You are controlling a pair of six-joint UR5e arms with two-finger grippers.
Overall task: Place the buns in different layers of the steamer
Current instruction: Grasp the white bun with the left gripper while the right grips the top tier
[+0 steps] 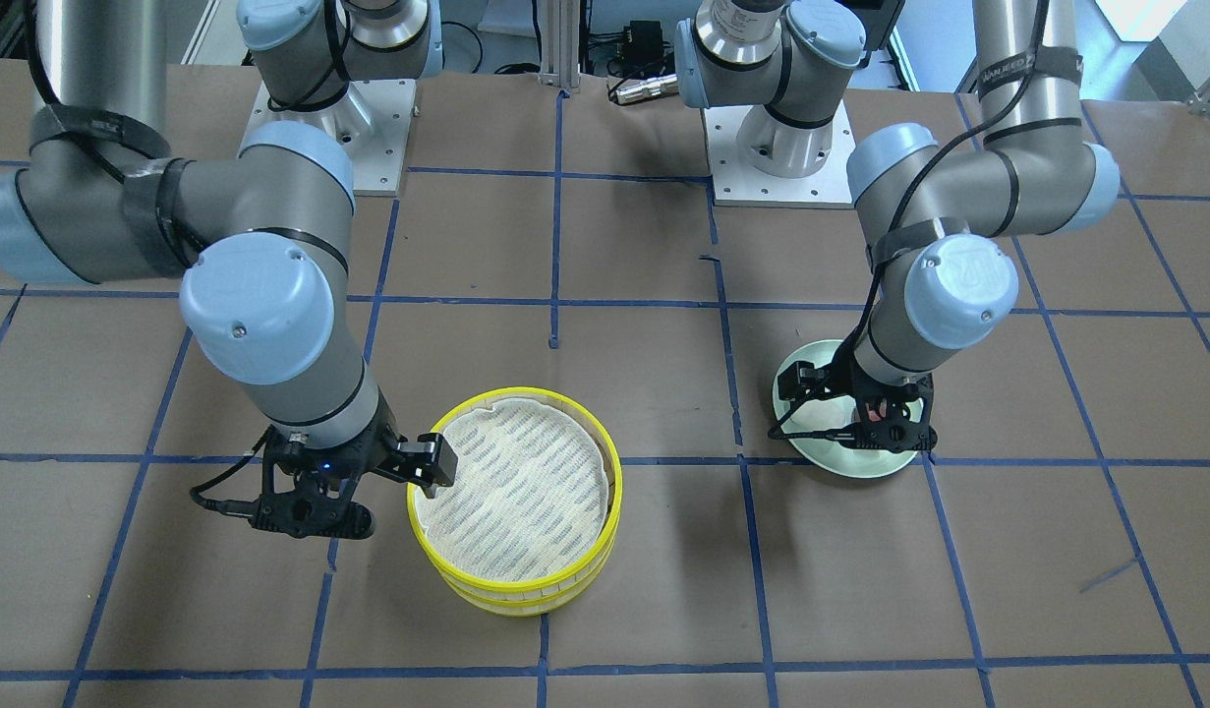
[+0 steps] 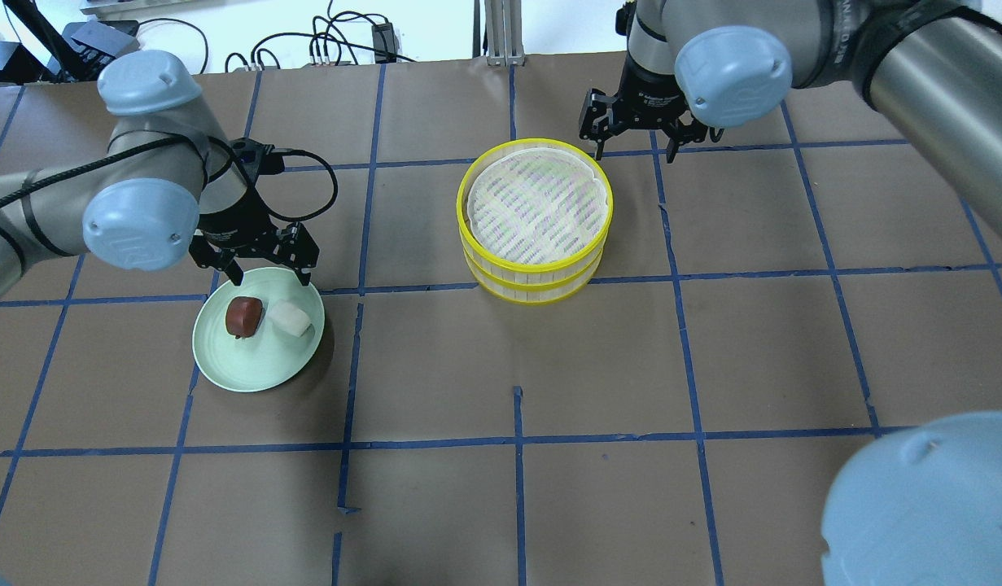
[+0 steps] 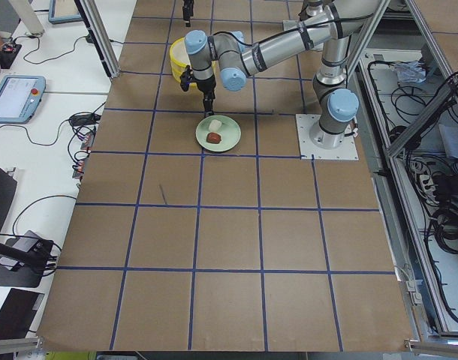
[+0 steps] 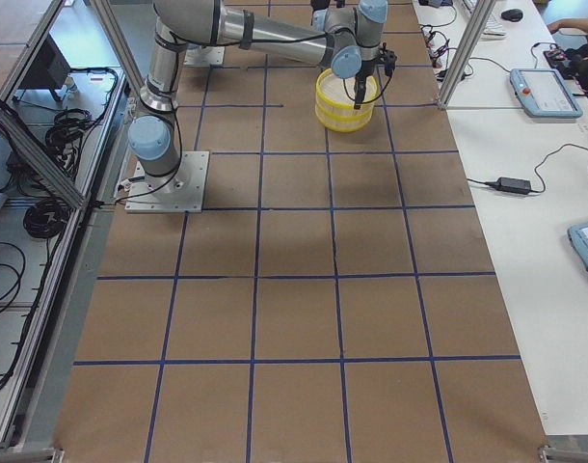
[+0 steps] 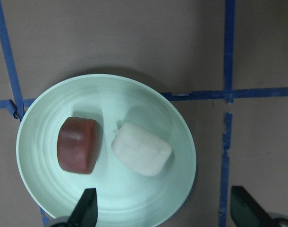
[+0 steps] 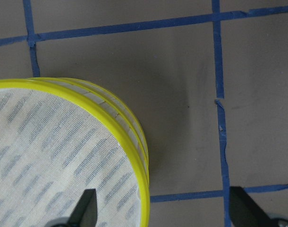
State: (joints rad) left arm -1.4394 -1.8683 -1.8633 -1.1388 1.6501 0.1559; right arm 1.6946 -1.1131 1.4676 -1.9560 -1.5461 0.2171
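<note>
The white bun [image 2: 291, 318] and the dark reddish-brown bun [image 2: 243, 316] lie side by side on a pale green plate [image 2: 252, 370]. My left gripper [image 2: 270, 278] hovers open over the plate's far edge, just behind the buns; the left wrist view shows the brown bun [image 5: 78, 145] and white bun [image 5: 141, 149] ahead of its fingertips [image 5: 85, 210]. The steamer [image 2: 536, 273] stands as two stacked yellow-rimmed layers; the top liner [image 2: 537, 203] is bare. My right gripper [image 2: 635, 149] is open and empty beside the steamer's far right rim [image 6: 130, 127].
The brown table cover [image 2: 517, 456] carries a grid of blue tape lines. Both arm bases [image 1: 781, 147] are bolted at the table's robot side. The lower steamer layer's inside is hidden by the top one.
</note>
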